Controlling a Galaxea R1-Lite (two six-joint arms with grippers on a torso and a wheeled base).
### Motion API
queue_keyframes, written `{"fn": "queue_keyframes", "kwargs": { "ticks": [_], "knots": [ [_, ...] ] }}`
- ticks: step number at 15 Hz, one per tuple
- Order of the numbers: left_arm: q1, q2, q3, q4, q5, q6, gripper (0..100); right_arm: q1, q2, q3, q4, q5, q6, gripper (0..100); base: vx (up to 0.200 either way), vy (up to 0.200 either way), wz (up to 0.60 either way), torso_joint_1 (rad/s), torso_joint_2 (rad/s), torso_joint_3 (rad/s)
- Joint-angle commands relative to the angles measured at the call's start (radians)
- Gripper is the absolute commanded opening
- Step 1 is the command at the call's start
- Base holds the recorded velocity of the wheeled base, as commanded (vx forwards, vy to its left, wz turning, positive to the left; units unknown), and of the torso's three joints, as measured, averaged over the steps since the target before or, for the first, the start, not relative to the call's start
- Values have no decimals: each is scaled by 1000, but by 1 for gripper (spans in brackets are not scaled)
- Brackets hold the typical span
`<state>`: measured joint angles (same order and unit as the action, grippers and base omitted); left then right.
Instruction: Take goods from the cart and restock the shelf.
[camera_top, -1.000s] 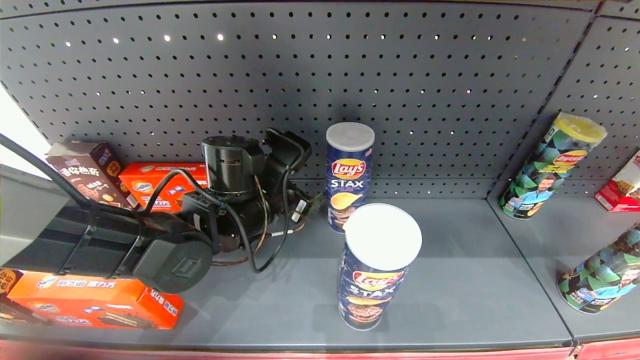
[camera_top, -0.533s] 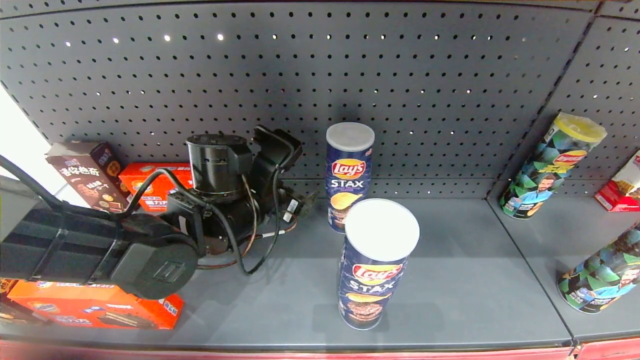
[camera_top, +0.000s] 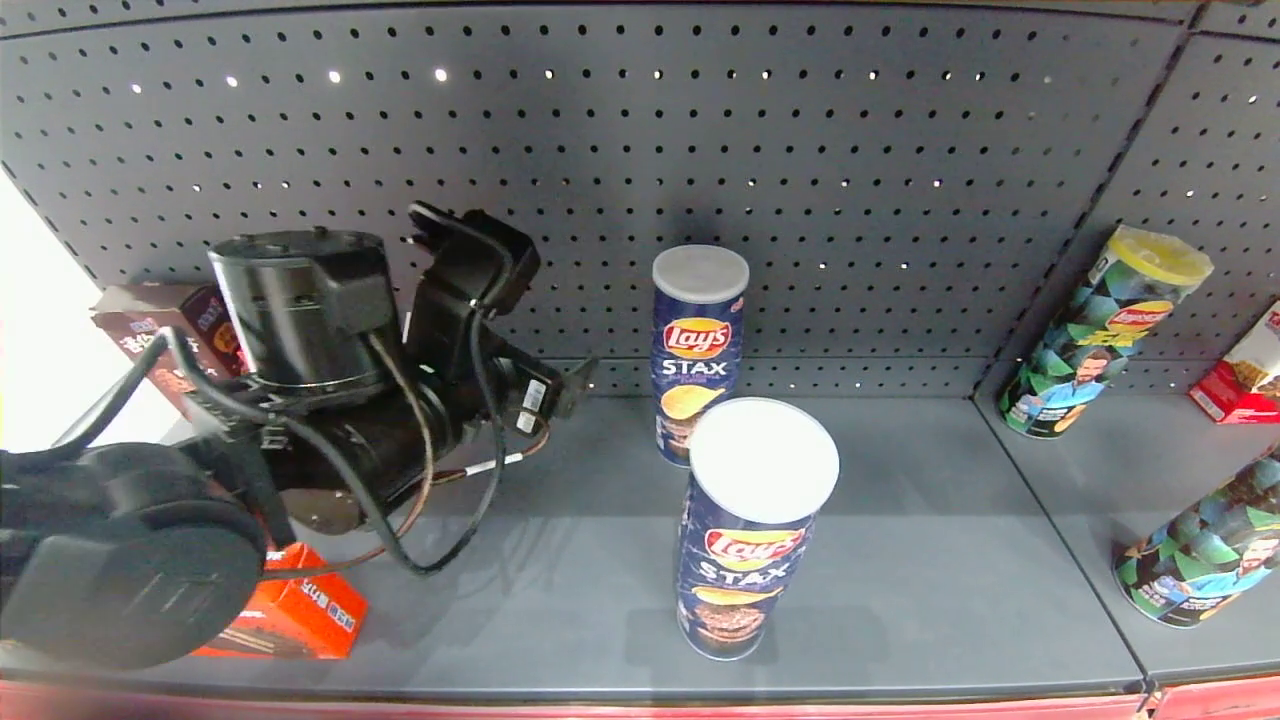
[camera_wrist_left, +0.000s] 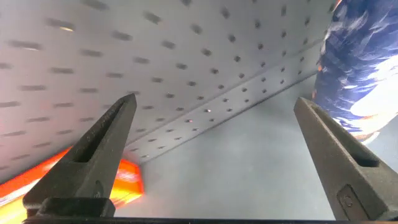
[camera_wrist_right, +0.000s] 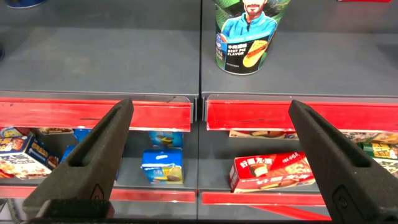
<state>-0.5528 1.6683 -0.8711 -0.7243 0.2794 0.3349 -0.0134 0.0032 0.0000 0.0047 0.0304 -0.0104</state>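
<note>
Hanging over the grey metal shelf (camera_top: 950, 560), the left gripper (camera_wrist_left: 214, 106) has its jaws spread wide with nothing between them, just bare shelf and the perforated grey back panel (camera_top: 700, 150) ahead. And there are the goods: the rear dark-blue cardboard crisp tube (camera_top: 697, 355), pale plastic lid on top, stands upright against that panel. It sits just to the right of the gripper's tips and apart from them, off beyond one finger rather than in the gap. The front dark-blue cardboard crisp tube (camera_top: 750, 530), white lid on top, stands upright directly in front of it, near the shelf's front edge and farther from the jaws. These tubes look light and fairly stiff, but the thin wall would likely dent under a hard squeeze, the glossy wrap may slip, and tall narrow cans tip at a nudge. Best hold, I'd say, is across the middle of the body, well under the lid, which could pop off. An orange cardboard box (camera_top: 300, 615) lies under the arm at the front left. Meanwhile the right gripper (camera_wrist_right: 210, 109) is also wide open and empty, facing the red shelf-edge strips (camera_wrist_right: 155, 115) of the lower tiers.
</note>
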Motion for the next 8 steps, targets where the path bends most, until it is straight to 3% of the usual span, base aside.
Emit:
{"fn": "queue_keyframes", "kwargs": {
  "ticks": [1, 3, 5, 8],
  "knots": [
    [-10, -203, 133, -3, 14, 1, 100, 0, 1, 0, 0, 0, 0, 100, 0, 0, 0, 0, 0, 0],
    [-9, -326, 267, -6, 52, -13, 100, 0, 1, 0, 0, 0, 0, 100, 0, 0, 0, 0, 0, 0],
    [-18, -461, 397, -6, 57, -54, 100, 0, 1, 0, 0, 0, 0, 100, 0, 0, 0, 0, 0, 0],
    [-13, -555, 477, -4, 55, -80, 100, 1, 0, 0, -2, -1, 10, 100, 0, 0, 0, 0, 0, 0]
  ]
}}
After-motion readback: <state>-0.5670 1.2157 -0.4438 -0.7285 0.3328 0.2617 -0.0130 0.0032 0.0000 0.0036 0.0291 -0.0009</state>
